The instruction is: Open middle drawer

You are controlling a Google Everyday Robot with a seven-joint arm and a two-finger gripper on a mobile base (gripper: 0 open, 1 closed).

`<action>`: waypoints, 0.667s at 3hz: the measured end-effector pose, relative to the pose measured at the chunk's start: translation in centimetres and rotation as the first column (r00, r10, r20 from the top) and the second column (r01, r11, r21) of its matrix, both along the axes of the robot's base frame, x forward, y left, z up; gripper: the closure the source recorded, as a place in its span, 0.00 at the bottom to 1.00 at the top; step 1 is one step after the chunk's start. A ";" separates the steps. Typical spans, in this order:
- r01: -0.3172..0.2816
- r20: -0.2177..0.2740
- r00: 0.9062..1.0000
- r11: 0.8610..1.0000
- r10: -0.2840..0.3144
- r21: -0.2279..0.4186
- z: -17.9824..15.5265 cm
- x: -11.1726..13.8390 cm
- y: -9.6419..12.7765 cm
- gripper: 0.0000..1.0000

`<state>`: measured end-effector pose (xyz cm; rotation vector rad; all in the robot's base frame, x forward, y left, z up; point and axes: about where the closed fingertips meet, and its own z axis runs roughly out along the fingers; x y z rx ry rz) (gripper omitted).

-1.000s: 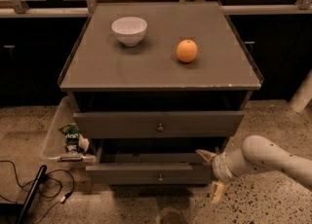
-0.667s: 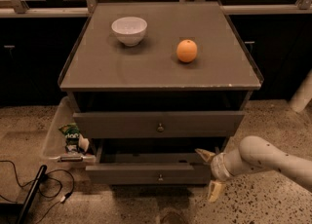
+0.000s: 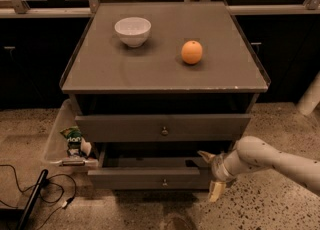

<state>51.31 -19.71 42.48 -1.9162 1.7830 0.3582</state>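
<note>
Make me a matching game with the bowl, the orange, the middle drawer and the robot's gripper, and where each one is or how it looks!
Things:
1. bowl
2. orange
3. middle drawer
4. gripper

Places or states:
A. at the right end of the middle drawer's front
B. pulled partway out
C. on the cabinet top, picture left, white
D. on the cabinet top, picture right, round

Pairs: 1-C, 2-D, 3-B, 4-A
</note>
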 end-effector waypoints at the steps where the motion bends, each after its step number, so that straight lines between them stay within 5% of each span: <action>1: 0.020 -0.023 1.000 1.000 -0.020 -0.003 -1.4 0.6 -0.5 0.00; 2: 0.022 -0.060 0.998 1.000 -0.021 0.003 -3.2 0.3 -0.5 0.00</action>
